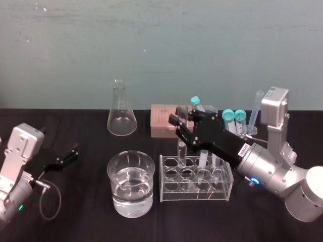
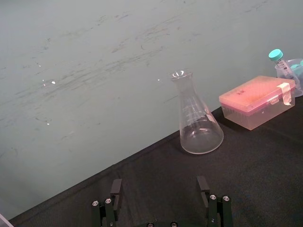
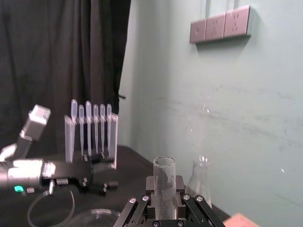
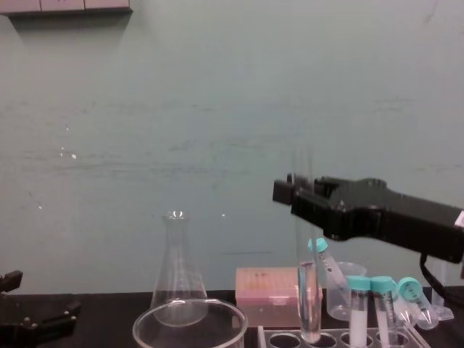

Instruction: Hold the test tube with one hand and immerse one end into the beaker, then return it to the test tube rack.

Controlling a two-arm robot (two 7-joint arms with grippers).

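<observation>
While right gripper [image 1: 182, 120] holds test tube [image 1: 181, 150], blk tabletop [image 1: 75, 201], teal wall [image 1: 151, 50]

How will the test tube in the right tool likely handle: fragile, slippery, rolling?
The test tube looks like thin clear glass, so probably fragile if squeezed hard. Its smooth wall may slip in the right tool, gripping it upright over the test tube rack. Being round and slim, it would likely roll if laid flat. The left tool sits open at the table's left.
</observation>
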